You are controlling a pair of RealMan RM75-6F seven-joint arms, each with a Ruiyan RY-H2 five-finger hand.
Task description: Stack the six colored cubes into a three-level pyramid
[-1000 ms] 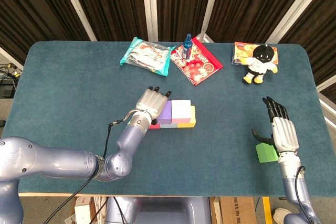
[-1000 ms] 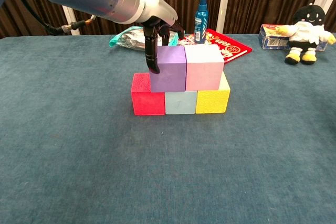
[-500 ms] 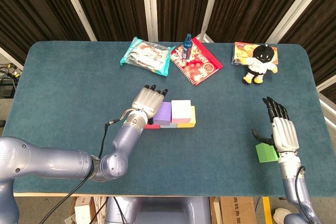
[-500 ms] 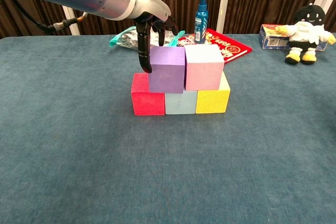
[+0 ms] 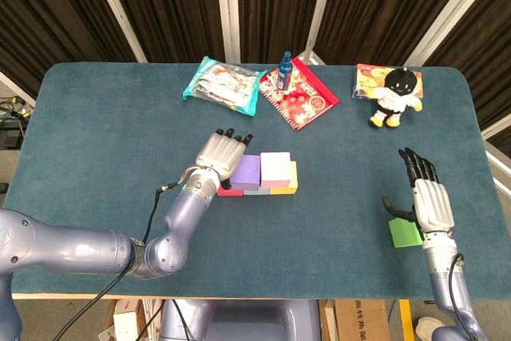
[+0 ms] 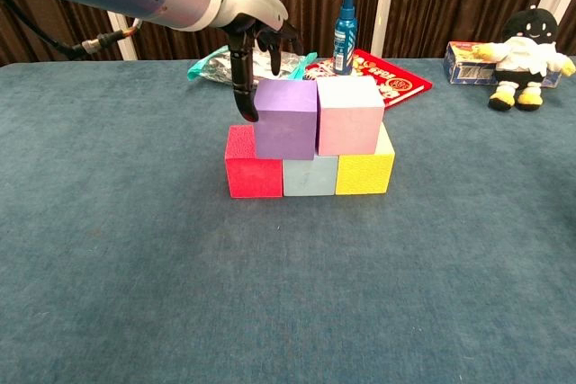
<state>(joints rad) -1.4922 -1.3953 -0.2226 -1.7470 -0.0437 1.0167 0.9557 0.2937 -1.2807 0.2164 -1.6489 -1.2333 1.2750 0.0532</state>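
Three cubes form the bottom row: red [image 6: 250, 166], light blue [image 6: 310, 177] and yellow [image 6: 365, 174]. On them sit a purple cube [image 6: 285, 120] and a pink cube [image 6: 350, 116], side by side. My left hand [image 6: 256, 38] hangs at the purple cube's upper left with its fingers spread, one fingertip [image 6: 247, 112] at the cube's left edge; it holds nothing. From the head, the left hand [image 5: 222, 152] lies just left of the stack [image 5: 262, 174]. A green cube [image 5: 405, 232] lies near the table's right front, beside my right hand [image 5: 425, 197], which is flat with its fingers extended.
Along the far edge lie a snack bag [image 5: 222, 84], a red booklet [image 5: 302, 95] with a blue spray bottle [image 5: 286, 65] on it, and a plush toy [image 5: 395, 95] on a colourful box [image 5: 372, 77]. The table's front edge [image 5: 319, 296] runs close to the green cube.
My left hand has drawn back a little to the left and up from the purple cube. The cubes and the right hand have stayed put.
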